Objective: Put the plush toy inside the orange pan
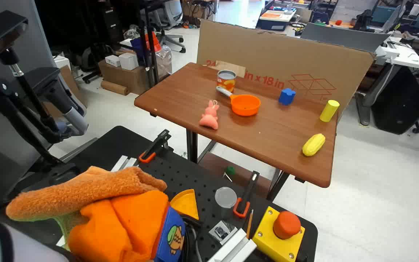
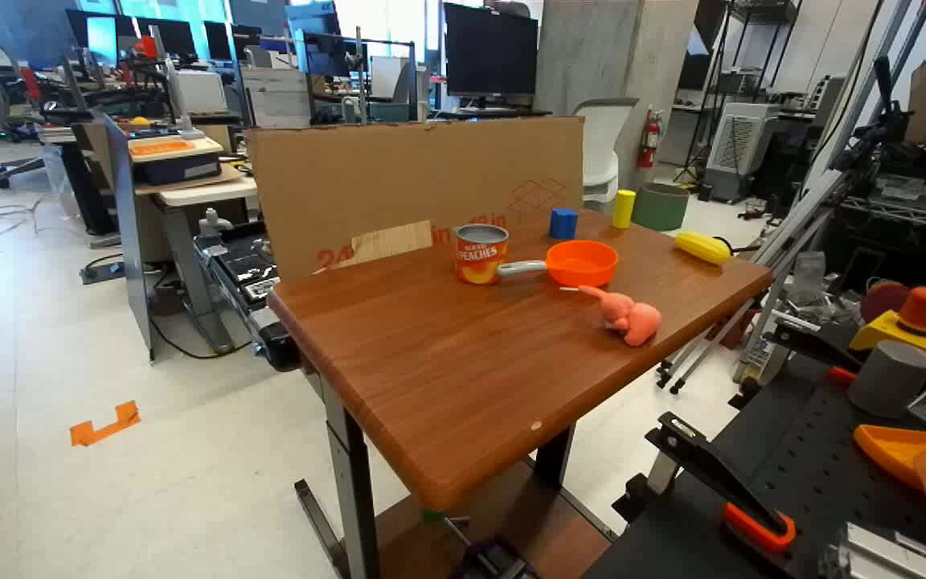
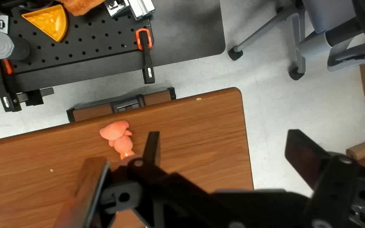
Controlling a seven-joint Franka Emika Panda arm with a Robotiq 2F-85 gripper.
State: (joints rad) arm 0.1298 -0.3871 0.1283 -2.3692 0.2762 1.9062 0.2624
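Round orange pan is sitting near orange-labelled tin; salmon-pink plush toy is lying outside pan; black hand is gaping wide.

In an exterior view, the tabletop lies open left of centre; the can and cardboard obstruct upper centre, while a gap separates the plush toy from the orange pan.

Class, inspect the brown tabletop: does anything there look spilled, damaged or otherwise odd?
A pale spot near the edge of the tabletop breaks the even wood finish, possibly a chip; a smaller spot lies farther in. Nothing looks spilled, and the orange pan stands upright.
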